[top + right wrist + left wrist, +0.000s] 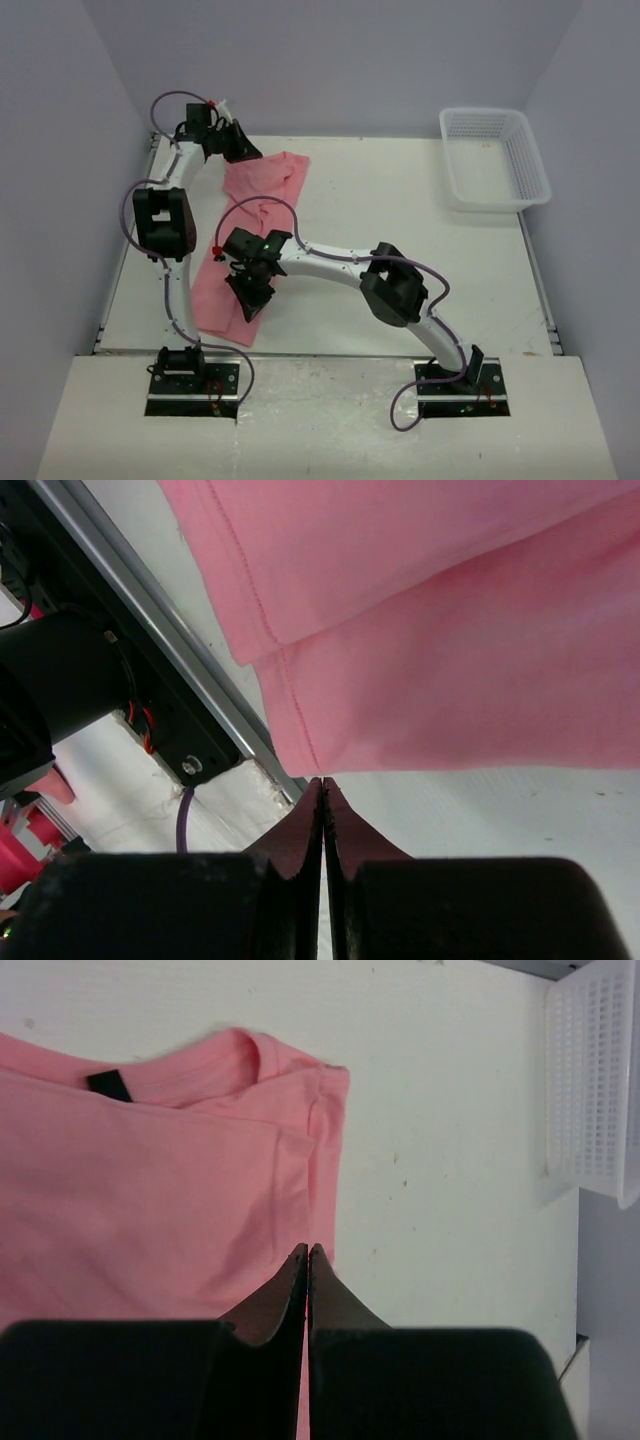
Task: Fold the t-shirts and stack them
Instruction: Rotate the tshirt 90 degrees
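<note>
A single salmon-pink t-shirt (262, 185) lies folded into a long strip on the white table, running from the far middle down toward the near left. My left gripper (240, 150) sits at its far end by the collar. In the left wrist view the collar with a black tag shows on the t-shirt (150, 1210), and the left gripper (307, 1251) is shut just above the fabric's right edge. My right gripper (248, 300) hovers over the near end. Seen from the right wrist, the right gripper (322, 781) is shut, its tips at the hemmed edge of the t-shirt (450, 660), nothing visibly pinched.
A white mesh basket (495, 158) stands at the far right corner, also seen as the basket (595, 1070) in the left wrist view. The table's metal edge rail (170, 650) and the left arm's base (60, 680) lie close to the shirt's near end.
</note>
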